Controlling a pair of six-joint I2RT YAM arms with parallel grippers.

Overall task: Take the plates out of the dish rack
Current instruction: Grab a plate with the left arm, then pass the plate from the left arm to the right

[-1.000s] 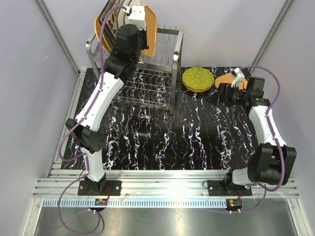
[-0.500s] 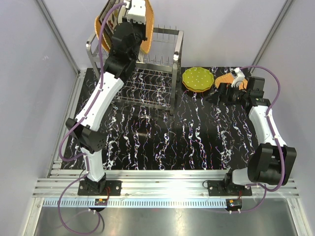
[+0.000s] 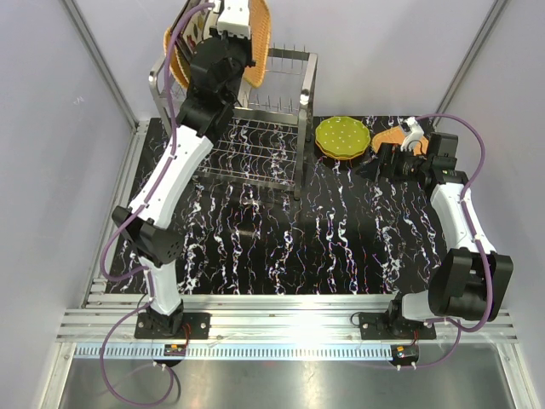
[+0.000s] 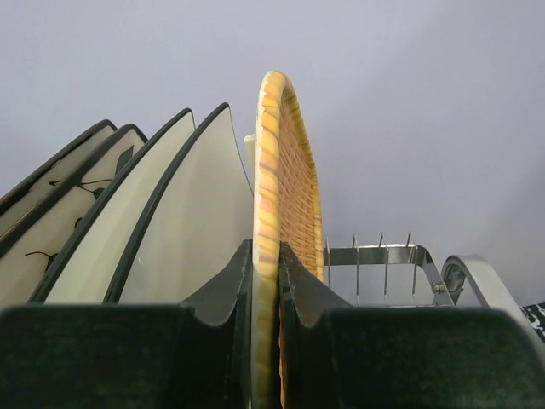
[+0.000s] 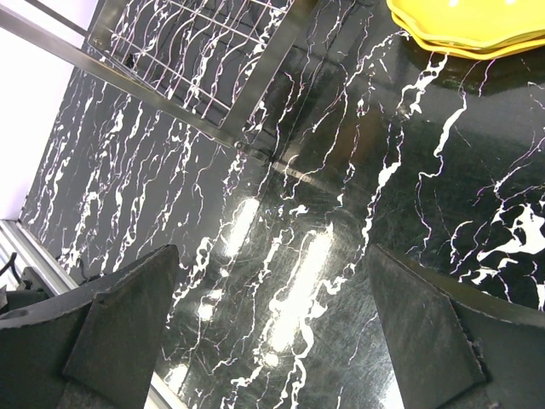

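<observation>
Wicker plate [image 4: 285, 221] sits centre frame, edge-on and upright. Dark fingers [image 4: 223, 285] are clamped on its lower rim, one each side, both touching the weave.

Left of it are four cream plates [image 4: 170, 230], dark-rimmed, standing on edge and fanned out leaning right. The nearest is just beside the wicker plate; whether they touch can't be told. The two farthest left show dark stem-and-leaf markings. A pale edge peeks out behind the wicker rim near the top; what it is can't be told.

Right of the wicker plate and lower is the rack [image 4: 387, 254]: steel top rail with thin upright prongs [image 4: 356, 251], curved steel corner at far right. A sliver of black marbled tabletop [image 4: 536, 313] shows at the right edge. Plain grey wall [image 4: 409, 102] fills the background.
</observation>
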